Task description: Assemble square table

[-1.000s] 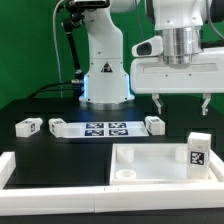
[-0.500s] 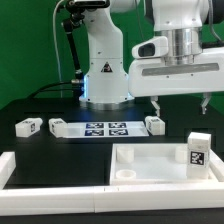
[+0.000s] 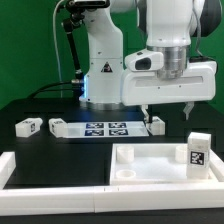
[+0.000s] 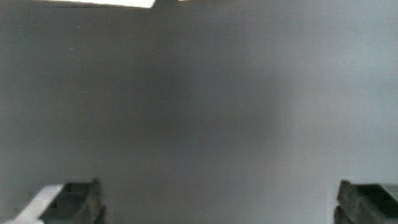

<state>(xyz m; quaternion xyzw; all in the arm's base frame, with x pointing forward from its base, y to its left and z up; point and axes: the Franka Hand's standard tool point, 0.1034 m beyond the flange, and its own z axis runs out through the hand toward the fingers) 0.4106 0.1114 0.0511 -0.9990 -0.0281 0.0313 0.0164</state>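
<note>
In the exterior view, the fingers [image 3: 147, 113] are spread wide and are holding nothing. They are hovering close to the third leg [image 3: 155, 123], which is lying on the worktop [image 3: 60, 145] just beside the marker board [image 3: 105, 129], at that board's end toward the exterior view's right. The first leg [image 3: 28, 126] and the second leg [image 3: 58, 126] are lying at the board's other end, near each other. The slab [image 3: 155, 160] is lying in front, toward the exterior view's right, inside the rail [image 3: 50, 170]. The fourth leg [image 3: 196, 152] is standing upright on the slab's right part.

I judge that the arm is reaching for the third leg, so the work is early and only the fourth leg looks joined so far. The next move is calling for a move across to the leg and then a straight descent, so that the fingers come around the leg without pushing it or touching the board, and then a firm closing.

In the wrist view, only the tips of the fingers [image 4: 71, 205] are showing, well apart, and between them there is only a blurred grey surface. No part is appearing there.

The worktop is black and matt. Behind it the robot base [image 3: 103, 70] is standing, and the backdrop is bright green.
</note>
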